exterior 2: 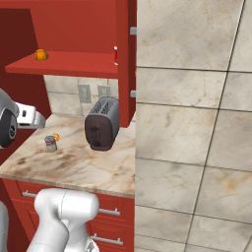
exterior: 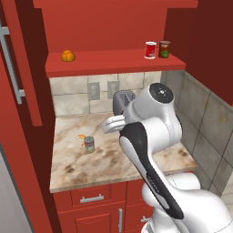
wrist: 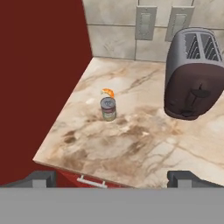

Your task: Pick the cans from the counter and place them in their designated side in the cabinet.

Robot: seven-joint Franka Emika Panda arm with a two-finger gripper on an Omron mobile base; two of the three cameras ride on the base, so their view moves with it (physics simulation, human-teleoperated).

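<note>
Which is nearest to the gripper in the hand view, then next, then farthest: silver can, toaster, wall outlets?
Gripper is open, above the counter's front edge.
1. Silver can, standing left of centre.
2. Toaster, right, further back.
3. Wall outlets, on the backsplash.

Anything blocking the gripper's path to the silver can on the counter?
Nothing visible. The open gripper looks down at the silver can across bare counter; the small orange thing lies behind the can, the toaster off to one side.

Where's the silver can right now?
The silver can stands upright on the counter, left of the toaster, beside a small orange item.
</note>
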